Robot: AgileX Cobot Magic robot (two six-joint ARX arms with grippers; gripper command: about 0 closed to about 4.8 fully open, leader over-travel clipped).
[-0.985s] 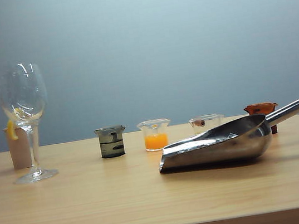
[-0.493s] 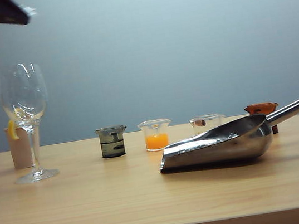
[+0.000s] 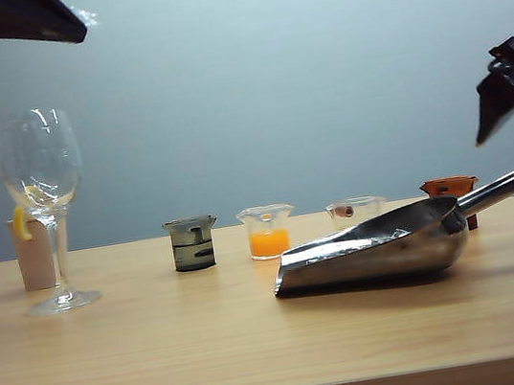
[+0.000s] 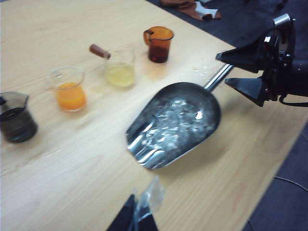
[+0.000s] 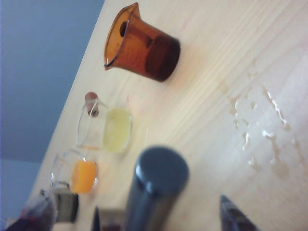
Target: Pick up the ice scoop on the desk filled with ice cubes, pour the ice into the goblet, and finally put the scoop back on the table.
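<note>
Exterior view: right gripper [image 3: 511, 96] possibly cropped

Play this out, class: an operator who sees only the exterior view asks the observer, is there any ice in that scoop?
Observer: Yes. The left wrist view shows ice cubes heaped in the ice scoop.
Operator: Does the right gripper grip the handle?
Observer: No. The right gripper is open, one finger on either side of the handle.
Operator: And the left gripper?
Observer: The left gripper hangs above the desk, short of the scoop's mouth; it is closed.
</note>
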